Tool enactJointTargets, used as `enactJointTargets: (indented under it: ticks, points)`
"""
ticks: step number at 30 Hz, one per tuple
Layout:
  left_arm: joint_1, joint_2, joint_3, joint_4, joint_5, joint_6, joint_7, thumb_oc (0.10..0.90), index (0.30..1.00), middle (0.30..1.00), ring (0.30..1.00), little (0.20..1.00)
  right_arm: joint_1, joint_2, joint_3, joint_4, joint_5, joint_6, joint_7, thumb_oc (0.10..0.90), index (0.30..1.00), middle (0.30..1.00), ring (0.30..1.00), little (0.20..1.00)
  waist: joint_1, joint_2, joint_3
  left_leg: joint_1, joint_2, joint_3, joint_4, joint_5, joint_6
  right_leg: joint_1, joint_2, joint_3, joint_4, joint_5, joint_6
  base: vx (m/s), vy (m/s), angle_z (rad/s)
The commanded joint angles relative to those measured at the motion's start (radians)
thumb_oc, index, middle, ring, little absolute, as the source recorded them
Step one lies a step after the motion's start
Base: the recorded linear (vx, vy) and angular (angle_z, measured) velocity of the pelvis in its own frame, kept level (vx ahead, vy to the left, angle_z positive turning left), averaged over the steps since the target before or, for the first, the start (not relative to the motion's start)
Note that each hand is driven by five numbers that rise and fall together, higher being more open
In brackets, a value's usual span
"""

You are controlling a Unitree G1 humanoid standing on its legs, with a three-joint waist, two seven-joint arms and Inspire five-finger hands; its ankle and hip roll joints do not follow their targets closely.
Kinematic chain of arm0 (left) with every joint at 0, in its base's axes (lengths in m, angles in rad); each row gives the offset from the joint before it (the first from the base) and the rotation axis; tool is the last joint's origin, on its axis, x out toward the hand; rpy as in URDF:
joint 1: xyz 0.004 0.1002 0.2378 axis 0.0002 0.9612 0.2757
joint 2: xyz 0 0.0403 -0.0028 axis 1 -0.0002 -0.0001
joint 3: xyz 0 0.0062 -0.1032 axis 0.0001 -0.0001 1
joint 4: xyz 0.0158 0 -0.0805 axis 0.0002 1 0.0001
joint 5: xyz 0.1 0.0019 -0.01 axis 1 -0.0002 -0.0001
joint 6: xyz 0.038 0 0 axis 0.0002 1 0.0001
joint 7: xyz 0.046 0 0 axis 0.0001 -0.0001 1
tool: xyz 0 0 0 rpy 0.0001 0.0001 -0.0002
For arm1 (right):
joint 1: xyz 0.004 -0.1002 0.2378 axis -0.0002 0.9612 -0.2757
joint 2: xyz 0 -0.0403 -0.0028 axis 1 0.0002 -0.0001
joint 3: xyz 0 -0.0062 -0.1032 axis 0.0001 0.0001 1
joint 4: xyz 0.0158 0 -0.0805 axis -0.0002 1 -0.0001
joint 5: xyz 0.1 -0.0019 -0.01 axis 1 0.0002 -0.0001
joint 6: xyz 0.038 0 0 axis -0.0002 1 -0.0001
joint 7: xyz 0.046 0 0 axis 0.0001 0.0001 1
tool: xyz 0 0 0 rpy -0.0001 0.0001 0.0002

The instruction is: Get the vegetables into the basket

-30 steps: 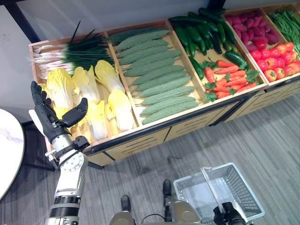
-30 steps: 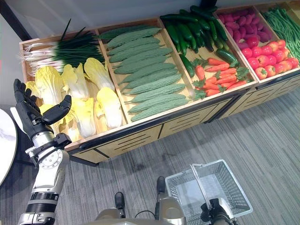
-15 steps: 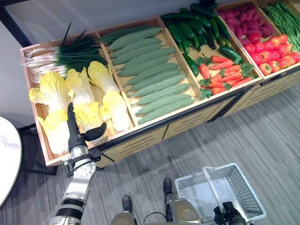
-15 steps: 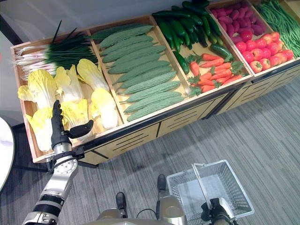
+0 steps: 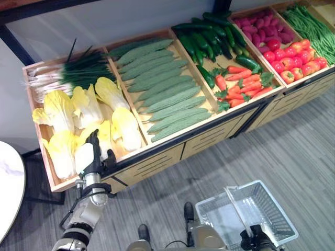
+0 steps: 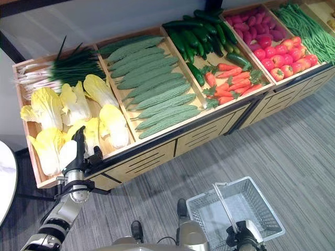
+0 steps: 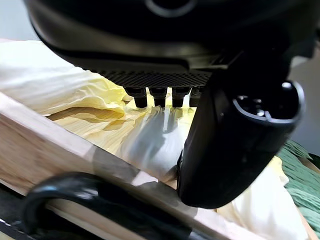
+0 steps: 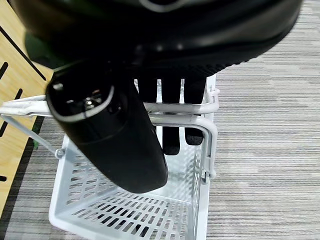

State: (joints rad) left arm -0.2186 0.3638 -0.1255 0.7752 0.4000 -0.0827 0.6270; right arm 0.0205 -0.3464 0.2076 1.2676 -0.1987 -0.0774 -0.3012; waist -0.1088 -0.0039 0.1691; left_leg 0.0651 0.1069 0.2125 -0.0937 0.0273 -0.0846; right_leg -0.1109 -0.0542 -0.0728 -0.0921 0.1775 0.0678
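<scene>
Several yellow napa cabbages (image 5: pixel 125 128) lie in the leftmost bin of the wooden stand (image 5: pixel 157 157). My left hand (image 5: pixel 92 152) reaches over the bin's front edge, its straight fingers (image 7: pixel 160 96) resting on a pale cabbage (image 7: pixel 150 145) and the thumb (image 7: pixel 235 135) beside it; it is open. The white plastic basket (image 5: pixel 280 217) hangs low over the floor at the right. My right hand (image 8: pixel 115 135) is shut on the basket's handle (image 8: pixel 197 121), with its fingers curled round the bar. The basket (image 8: pixel 125 210) has nothing in it.
Along the stand lie green onions (image 5: pixel 78 68), ridged green gourds (image 5: pixel 162 89), cucumbers (image 5: pixel 209 39), carrots (image 5: pixel 241 83), red tomatoes (image 5: pixel 293 57) and green beans (image 5: pixel 314 21). A round white table (image 5: pixel 8 183) stands at the left. Grey carpet lies between stand and basket.
My left hand has dropped from its raised, spread pose and come back and to the right onto the front cabbages. The right hand and basket have stayed put; the view has shifted a little.
</scene>
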Motion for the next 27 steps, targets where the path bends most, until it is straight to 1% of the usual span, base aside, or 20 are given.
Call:
enactJointTargets:
  ticks: [1,2,3,4,5,6,8,14,18,19,20,21,22,24,25,26,27]
  points:
    - [-0.075,0.081,0.077,0.140,-0.158,0.128,-0.013,0.900,1.000,1.000,1.000,1.000,-0.056,-0.022,0.044,-0.009,-0.030,-0.007,-0.009,0.400,0.300,0.300,0.300,0.300,-0.023,-0.068,0.047,-0.012,0.037,-0.027,0.006,-0.008,-0.041,0.035,-0.079,0.031,0.024,-0.077,0.113,0.01,0.037,-0.37]
    - [-0.099,0.059,0.116,0.193,-0.281,0.101,0.007,0.839,0.915,0.915,0.915,0.915,-0.062,-0.022,0.056,-0.019,-0.032,-0.005,-0.005,0.400,0.300,0.300,0.300,0.300,-0.029,-0.069,0.045,-0.013,0.038,-0.022,0.006,-0.007,-0.042,0.028,-0.078,0.037,0.027,-0.076,0.111,0.02,0.036,-0.28]
    - [-0.113,0.048,0.139,0.215,-0.343,0.087,0.024,0.576,0.547,0.547,0.547,0.547,-0.062,-0.023,0.059,-0.018,-0.033,-0.004,-0.005,0.400,0.300,0.300,0.300,0.300,-0.031,-0.068,0.044,-0.012,0.038,-0.021,0.006,-0.007,-0.042,0.026,-0.077,0.038,0.028,-0.076,0.111,0.04,0.037,0.01]
    - [-0.130,0.023,0.195,0.274,-0.484,0.061,0.041,0.400,0.300,0.300,0.300,0.300,-0.066,-0.022,0.069,-0.012,-0.037,0.005,-0.001,0.400,0.300,0.300,0.300,0.300,-0.035,-0.067,0.040,-0.010,0.038,-0.018,0.006,-0.008,-0.042,0.026,-0.076,0.042,0.028,-0.076,0.110,0.04,0.026,-0.31]
    - [-0.131,0.014,0.222,0.321,-0.552,0.052,0.039,0.400,0.300,0.300,0.300,0.300,-0.067,-0.024,0.072,-0.012,-0.038,0.007,0.002,0.400,0.300,0.300,0.300,0.300,-0.038,-0.067,0.038,-0.007,0.039,-0.014,0.006,-0.010,-0.042,0.027,-0.075,0.044,0.027,-0.077,0.110,0.07,0.043,-0.51]
    - [-0.137,0.004,0.269,0.381,-0.664,0.024,0.059,0.400,0.300,0.300,0.300,0.300,-0.070,-0.027,0.084,-0.022,-0.046,0.007,0.005,0.400,0.300,0.300,0.300,0.300,-0.044,-0.067,0.034,0.002,0.041,-0.005,0.006,-0.013,-0.044,0.028,-0.073,0.050,0.026,-0.078,0.109,0.05,0.035,-0.41]
    - [-0.133,0.011,0.295,0.439,-0.724,0.012,0.062,0.400,0.300,0.300,0.300,0.300,-0.075,-0.031,0.089,-0.028,-0.045,0.002,0.002,0.400,0.300,0.300,0.300,0.300,-0.046,-0.066,0.033,0.005,0.042,-0.003,0.006,-0.014,-0.046,0.027,-0.071,0.054,0.028,-0.080,0.109,0.03,0.026,-0.12]
    - [-0.125,0.022,0.297,0.528,-0.768,0.019,0.015,0.400,0.300,0.300,0.300,0.300,-0.087,-0.040,0.099,-0.028,-0.038,0.000,0.004,0.400,0.300,0.300,0.300,0.300,-0.047,-0.063,0.037,0.008,0.043,-0.001,0.006,-0.013,-0.047,0.029,-0.071,0.056,0.032,-0.084,0.107,0.01,0.013,-0.13]
    - [-0.132,0.027,0.290,0.537,-0.774,0.023,-0.002,0.400,0.300,0.300,0.300,0.300,-0.097,-0.041,0.101,-0.032,-0.034,0.001,0.007,0.400,0.300,0.300,0.300,0.300,-0.045,-0.064,0.040,0.011,0.043,0.001,0.006,-0.014,-0.046,0.028,-0.070,0.057,0.034,-0.085,0.107,0.00,0.006,0.02]
    - [-0.139,0.030,0.293,0.521,-0.788,0.012,0.006,0.400,0.300,0.300,0.300,0.300,-0.098,-0.042,0.101,-0.032,-0.036,0.002,0.007,0.400,0.300,0.300,0.300,0.300,-0.046,-0.064,0.041,0.011,0.042,0.001,0.006,-0.015,-0.046,0.028,-0.070,0.059,0.035,-0.085,0.107,0.00,0.000,0.00]
    - [-0.156,0.033,0.291,0.459,-0.795,-0.015,0.030,0.400,0.300,0.300,0.300,0.300,-0.093,-0.043,0.100,-0.031,-0.041,0.003,0.005,0.400,0.300,0.300,0.300,0.300,-0.045,-0.065,0.042,0.011,0.040,0.000,0.006,-0.016,-0.046,0.028,-0.071,0.059,0.035,-0.086,0.108,0.00,0.000,0.00]
    - [-0.155,0.032,0.291,0.457,-0.795,-0.015,0.032,0.400,0.300,0.300,0.300,0.300,-0.093,-0.043,0.100,-0.031,-0.041,0.003,0.005,0.400,0.300,0.300,0.300,0.300,-0.045,-0.065,0.042,0.011,0.040,0.000,0.006,-0.016,-0.045,0.028,-0.072,0.059,0.036,-0.086,0.108,0.00,0.000,0.00]
    - [-0.164,0.038,0.282,0.314,-0.788,-0.052,0.074,0.400,0.300,0.300,0.300,0.300,-0.085,-0.040,0.096,-0.032,-0.047,0.005,0.001,0.400,0.300,0.300,0.300,0.300,-0.042,-0.067,0.045,0.010,0.038,-0.004,0.006,-0.016,-0.045,0.029,-0.073,0.058,0.036,-0.087,0.109,0.00,0.000,0.00]
    - [-0.162,0.049,0.274,0.105,-0.726,-0.081,0.138,0.400,0.300,0.300,0.300,0.300,-0.069,-0.034,0.087,-0.038,-0.053,0.003,-0.005,0.400,0.300,0.300,0.300,0.300,-0.037,-0.071,0.048,0.010,0.037,-0.008,0.006,-0.017,-0.045,0.032,-0.076,0.055,0.036,-0.089,0.110,0.01,0.001,0.06]
    - [-0.152,0.064,0.274,-0.034,-0.657,-0.085,0.186,0.400,0.300,0.300,0.300,0.300,-0.058,-0.031,0.080,-0.039,-0.054,0.001,-0.007,0.400,0.300,0.300,0.300,0.300,-0.034,-0.074,0.051,0.010,0.036,-0.011,0.006,-0.017,-0.044,0.034,-0.077,0.052,0.037,-0.091,0.111,-0.01,-0.021,0.10]
    - [-0.120,0.076,0.296,-0.329,-0.493,-0.077,0.252,0.400,0.300,0.300,0.300,0.300,-0.034,-0.018,0.055,-0.036,-0.046,-0.009,-0.013,0.400,0.300,0.300,0.300,0.300,-0.021,-0.081,0.058,0.005,0.031,-0.027,0.006,-0.020,-0.041,0.038,-0.083,0.044,0.038,-0.096,0.111,0.00,-0.025,0.10]
    - [-0.111,0.074,0.301,-0.401,-0.454,-0.077,0.254,0.400,0.300,0.300,0.300,0.300,-0.029,-0.015,0.050,-0.036,-0.041,-0.012,-0.013,0.400,0.300,0.300,0.300,0.300,-0.016,-0.084,0.061,0.003,0.031,-0.031,0.006,-0.021,-0.040,0.039,-0.084,0.041,0.038,-0.097,0.111,0.00,-0.035,0.19]
